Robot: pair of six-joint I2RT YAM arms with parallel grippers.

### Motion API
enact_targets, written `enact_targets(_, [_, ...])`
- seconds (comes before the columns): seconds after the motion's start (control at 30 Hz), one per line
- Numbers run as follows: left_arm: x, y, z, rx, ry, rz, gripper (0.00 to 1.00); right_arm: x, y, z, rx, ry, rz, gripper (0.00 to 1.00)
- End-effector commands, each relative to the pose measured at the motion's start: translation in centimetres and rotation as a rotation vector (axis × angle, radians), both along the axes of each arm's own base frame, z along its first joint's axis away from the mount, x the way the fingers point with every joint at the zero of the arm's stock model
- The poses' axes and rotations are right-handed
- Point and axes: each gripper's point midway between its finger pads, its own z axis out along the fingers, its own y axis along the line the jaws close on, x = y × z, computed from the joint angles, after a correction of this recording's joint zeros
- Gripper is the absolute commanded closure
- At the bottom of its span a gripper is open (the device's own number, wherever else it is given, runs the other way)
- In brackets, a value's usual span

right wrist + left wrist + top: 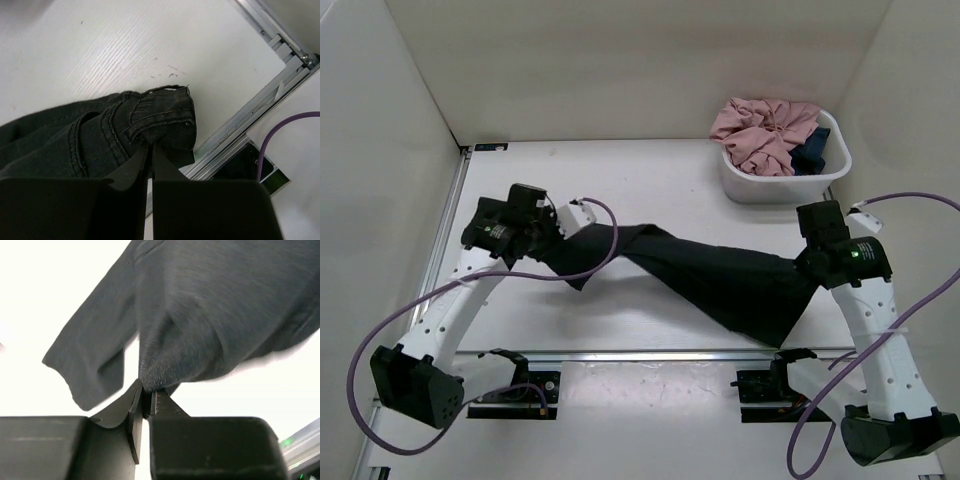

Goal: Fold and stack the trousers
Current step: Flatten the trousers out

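**Black trousers [720, 275] pinched at both ends across the white table [650, 170]**

At the left, the left gripper [146, 392] has its fingers pressed together on a bunched fold of the soft matte fabric. In the left wrist view the cloth swells up from that pinch, and a loose length of it hangs to the left, over the table top. A purple cable [380, 340] loops beside the left arm.

Seen from above, the garment runs from that grip rightward and toward the near edge. It is a narrow, twisted band at first, then widens into a broad dark panel on the right half of the table. Its near corner lies just beside the aluminium rail [650, 353].

At the right end, the right gripper [150, 147] is closed on the stitched edge of the trousers. The right wrist view shows double seams and a hemmed corner directly above the fingertips.

Farther right and toward the back, a white tub [785, 185] stands apart from the trousers. It holds a crumpled pink garment [765, 130] with a small dark blue cloth [815, 148] beside it.
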Motion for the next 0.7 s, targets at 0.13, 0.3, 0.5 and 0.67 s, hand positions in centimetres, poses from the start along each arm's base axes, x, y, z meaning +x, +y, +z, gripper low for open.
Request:
enact_targets(0.13, [-0.8, 5.2, -4.3, 0.134, 0.188, 0.072, 0.86, 1.7, 3.3, -1.2, 0.088, 0.106, 0.196, 1.0])
enact_targets(0.3, [7.3, 6.7, -7.2, 0.047, 0.207, 0.277, 0.36, 6.0, 5.0, -2.5, 0.106, 0.114, 0.276, 1.0])
enact_targets(0.5, [8.7, 10.1, -1.3, -0.042, 0.17, 0.409, 0.0, 9.6, 6.6, -4.2, 0.149, 0.15, 0.322, 1.0])
enact_targets(0.67, [-1.1, 4.9, -6.1, 0.065, 0.254, 0.134, 0.0, 10.6, 6.8, -6.3, 0.197, 0.185, 0.335, 1.0])
